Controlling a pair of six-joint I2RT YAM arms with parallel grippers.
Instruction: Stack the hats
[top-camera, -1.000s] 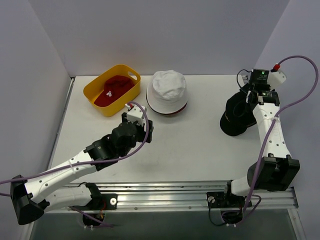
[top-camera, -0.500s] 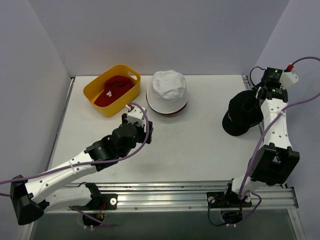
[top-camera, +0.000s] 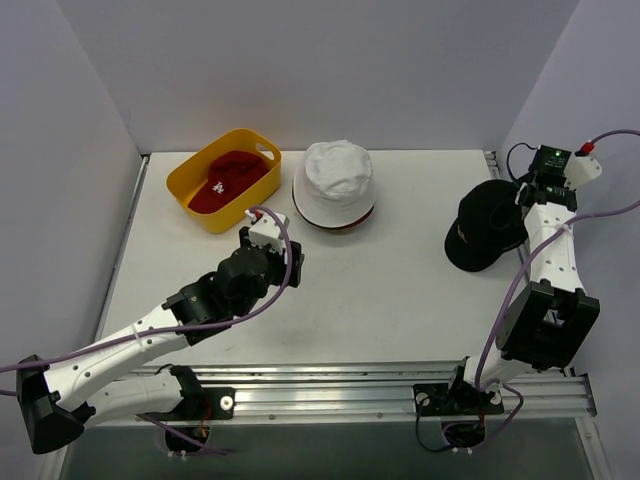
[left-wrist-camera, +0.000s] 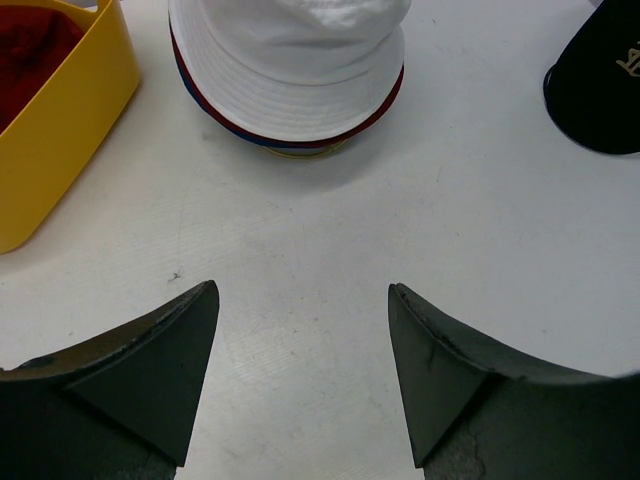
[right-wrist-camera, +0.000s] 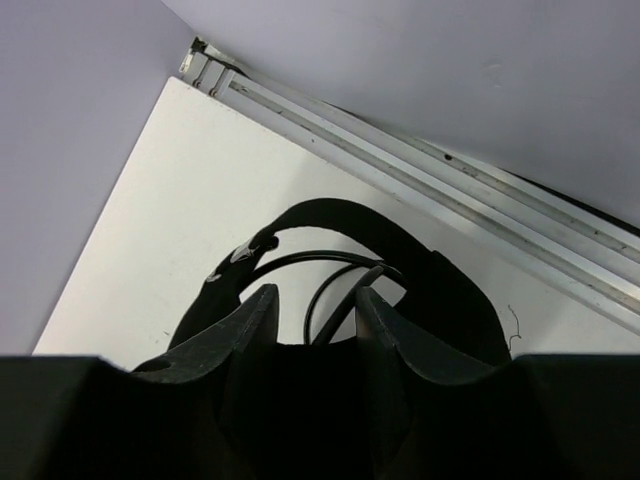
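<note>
Far left on the counter (top-camera: 390, 290): yellow basket (top-camera: 200, 207) w/ the red cap (top-camera: 228, 178) inside, white logo up. Just near & right of the basket is the left hand (left-wrist-camera: 303, 290), over bare counter, fingers spread wide w/ nothing betw. them, facing the far side. Centre far: white hat (top-camera: 336, 178) sits crown-up on top of a stack. Thin edges of a maroon hat (left-wrist-camera: 395, 85) & a blue hat (left-wrist-camera: 215, 118) peek out under its brim, and the stack is just right of the basket, not touching it. Well apart to the right: black cap (top-camera: 482, 230), near the counter's right edge, gold mark on its near side. Right hand (right-wrist-camera: 315, 292) is at the cap's far-right end, by the back strap. Its fingers are only a little apart, w/ the strap loop & a thin wire just past the tips. All is dark betw. the fingers lower down, so can't tell if they pinch the cap or just sit over it.
</note>
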